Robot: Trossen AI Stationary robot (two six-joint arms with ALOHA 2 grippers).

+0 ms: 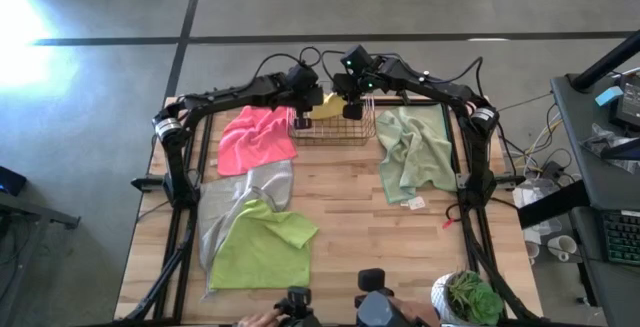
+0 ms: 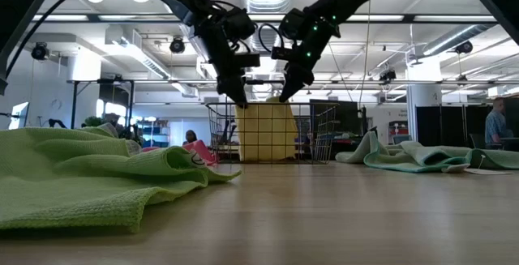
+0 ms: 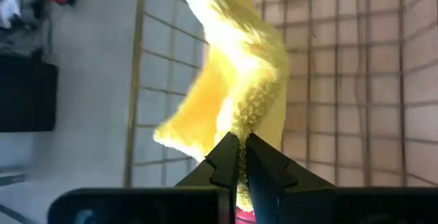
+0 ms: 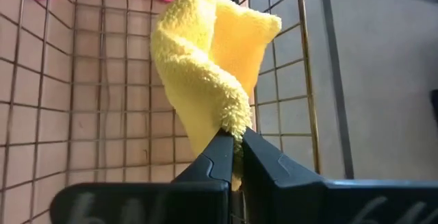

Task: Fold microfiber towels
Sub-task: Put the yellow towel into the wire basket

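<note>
Both arms reach to the far end of the wooden table (image 1: 340, 202), over the copper wire basket (image 1: 335, 127). The left gripper (image 3: 238, 157) is pinched tight on one top edge of the yellow towel (image 2: 264, 131). The right gripper (image 4: 235, 148) is pinched tight on the other top edge. Btwn them the yellow towel hangs down inside the basket, w/ its lower part behind the wire grid in the low view. It looks fluffy and bright, and it is twisted and bunched, not flat. In the wrist views the fuzzy edge sits right in the closed finger tips.

The other towels lie on the table, all rumpled:
- Hot pink towel (image 1: 255, 137): just beside the basket on the left arm's side, part of it touching the basket's edge.
- Light grey towel (image 1: 230, 202): next to the pink one, nearer the front.
- Lime green towel (image 1: 260, 247): lies over part of the grey one, near the front edge, w/ one corner flipped.
- Pale sage green towel (image 1: 412, 152): on the right arm's side, just beside the basket, a small white tag (image 1: 415, 203) at its near end.

A green potted plant (image 1: 468, 297) sits at the front corner on the right arm's side.
</note>
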